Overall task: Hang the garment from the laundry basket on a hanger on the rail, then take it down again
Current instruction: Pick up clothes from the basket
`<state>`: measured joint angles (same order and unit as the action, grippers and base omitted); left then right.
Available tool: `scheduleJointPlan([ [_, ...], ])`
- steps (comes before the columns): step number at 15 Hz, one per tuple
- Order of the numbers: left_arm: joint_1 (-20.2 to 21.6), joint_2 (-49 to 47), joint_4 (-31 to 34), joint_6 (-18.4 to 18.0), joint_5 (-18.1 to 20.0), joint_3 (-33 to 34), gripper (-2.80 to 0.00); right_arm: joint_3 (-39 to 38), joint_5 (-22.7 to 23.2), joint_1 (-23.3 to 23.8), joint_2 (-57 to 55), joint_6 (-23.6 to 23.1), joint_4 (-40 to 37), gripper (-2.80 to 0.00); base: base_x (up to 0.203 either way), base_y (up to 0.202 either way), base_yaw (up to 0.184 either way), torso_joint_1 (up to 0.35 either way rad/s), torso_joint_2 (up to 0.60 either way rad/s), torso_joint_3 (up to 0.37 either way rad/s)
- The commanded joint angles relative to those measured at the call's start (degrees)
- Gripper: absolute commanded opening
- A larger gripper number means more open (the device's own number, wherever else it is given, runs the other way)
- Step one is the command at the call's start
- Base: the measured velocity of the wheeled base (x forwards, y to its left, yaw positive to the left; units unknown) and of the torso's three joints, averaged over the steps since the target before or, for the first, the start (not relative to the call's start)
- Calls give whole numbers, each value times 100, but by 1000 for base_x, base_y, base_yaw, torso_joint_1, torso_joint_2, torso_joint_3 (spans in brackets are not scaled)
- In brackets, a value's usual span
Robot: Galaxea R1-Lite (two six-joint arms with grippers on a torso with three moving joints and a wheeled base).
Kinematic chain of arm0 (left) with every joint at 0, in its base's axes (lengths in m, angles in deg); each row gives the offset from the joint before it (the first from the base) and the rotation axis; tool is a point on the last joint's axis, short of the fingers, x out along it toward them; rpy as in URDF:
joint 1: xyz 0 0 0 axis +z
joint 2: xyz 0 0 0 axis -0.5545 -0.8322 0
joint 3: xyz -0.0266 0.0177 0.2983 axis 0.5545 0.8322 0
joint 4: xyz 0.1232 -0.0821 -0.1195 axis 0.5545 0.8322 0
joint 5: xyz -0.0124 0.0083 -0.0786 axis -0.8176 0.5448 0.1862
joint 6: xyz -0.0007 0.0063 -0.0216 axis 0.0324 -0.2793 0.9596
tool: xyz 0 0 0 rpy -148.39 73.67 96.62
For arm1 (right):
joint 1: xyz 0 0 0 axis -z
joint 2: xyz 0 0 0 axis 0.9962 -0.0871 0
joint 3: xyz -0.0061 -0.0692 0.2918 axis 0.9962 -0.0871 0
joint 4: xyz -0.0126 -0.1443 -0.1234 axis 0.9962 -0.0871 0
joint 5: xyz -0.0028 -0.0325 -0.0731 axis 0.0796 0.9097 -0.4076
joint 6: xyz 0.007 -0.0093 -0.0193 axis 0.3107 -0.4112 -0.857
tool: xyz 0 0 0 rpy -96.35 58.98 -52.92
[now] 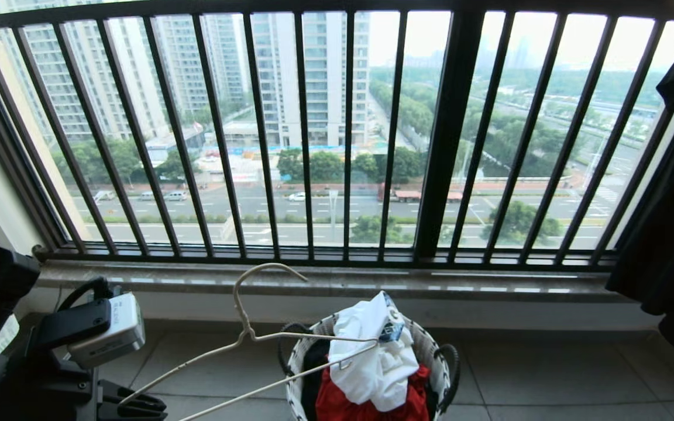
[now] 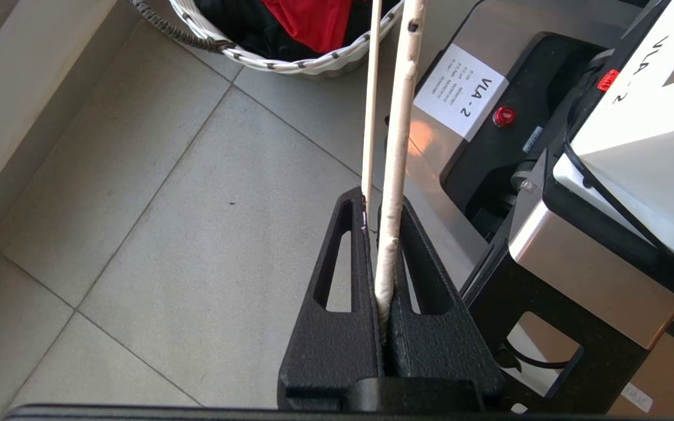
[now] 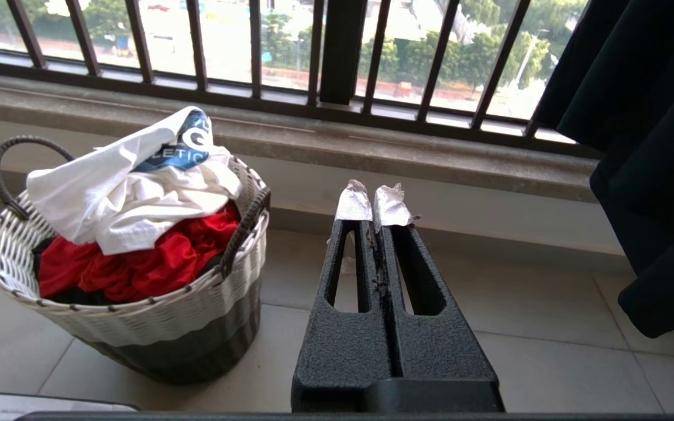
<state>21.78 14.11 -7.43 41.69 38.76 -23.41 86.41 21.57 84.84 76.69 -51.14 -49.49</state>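
Note:
My left gripper (image 1: 138, 403) sits low at the left, shut on one end of the cream-white wire hanger (image 1: 247, 334). In the left wrist view the gripper (image 2: 381, 202) pinches the hanger (image 2: 398, 117) between its black fingers. The hanger's far end reaches over the laundry basket (image 1: 430, 351) and hangs in the air, clear of the white garment (image 1: 372, 362) piled on top. My right gripper (image 3: 372, 202) is shut and empty, low beside the basket (image 3: 138, 316), whose garment (image 3: 132, 193) shows a blue print. The rail is out of view.
A red cloth (image 1: 366, 403) and dark clothes lie under the garment. The black barred window railing (image 1: 337, 134) and a stone sill (image 1: 337, 280) stand behind. A dark curtain (image 1: 670, 222) hangs at the right. My own base (image 2: 489, 117) stands close to the left gripper.

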Motion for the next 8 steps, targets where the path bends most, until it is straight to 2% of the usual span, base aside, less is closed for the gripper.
scheduleJointPlan([
  [1,-6,25,18,-22,16,1,-280,-1,4,-2,-7,-5,1,-280,0,0,0,5,2,-170],
  [8,-6,160,18,-14,16,1,-280,-1,-4,-2,-7,-5,1,-280,0,0,0,1,3,-194],
])
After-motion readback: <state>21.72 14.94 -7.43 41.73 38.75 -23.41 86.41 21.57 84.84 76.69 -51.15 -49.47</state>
